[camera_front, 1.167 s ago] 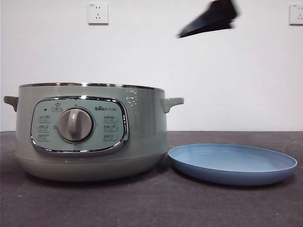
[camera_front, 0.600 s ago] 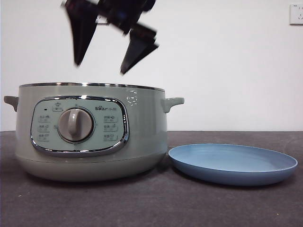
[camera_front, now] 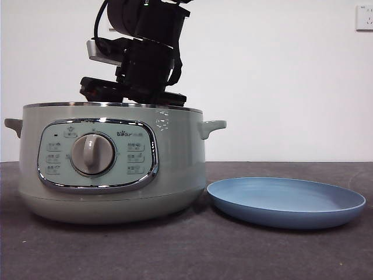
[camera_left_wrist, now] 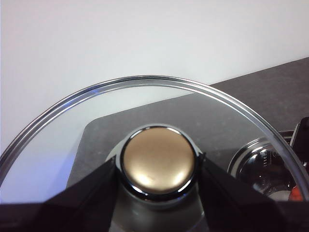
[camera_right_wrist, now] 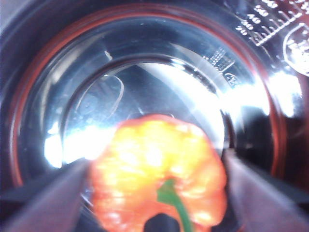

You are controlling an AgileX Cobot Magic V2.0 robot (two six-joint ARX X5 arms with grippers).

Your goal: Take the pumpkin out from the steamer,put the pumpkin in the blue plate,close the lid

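The sage-green steamer (camera_front: 175,163) stands open at the left of the table. The orange-red pumpkin (camera_right_wrist: 145,145) with its green stem lies on the shiny pot floor. My right gripper (camera_right_wrist: 155,163) is down inside the pot, jaws open on either side of the pumpkin; in the front view only its arm (camera_front: 145,52) shows above the rim. My left gripper (camera_left_wrist: 158,166) is shut on the knob (camera_left_wrist: 158,157) of the glass lid (camera_left_wrist: 58,140) and holds it up, out of the front view. The blue plate (camera_front: 285,201) lies empty to the right of the steamer.
The steamer's side handle (camera_front: 213,126) juts toward the plate. The dark table (camera_front: 186,251) runs along the front of both. A white wall with a socket (camera_front: 364,17) stands behind. The pot's rim also shows in the left wrist view (camera_left_wrist: 256,159).
The right arm has swung in from the upper right to above the steamer and dropped its open jaws into the pot. Steamer and plate have not moved.
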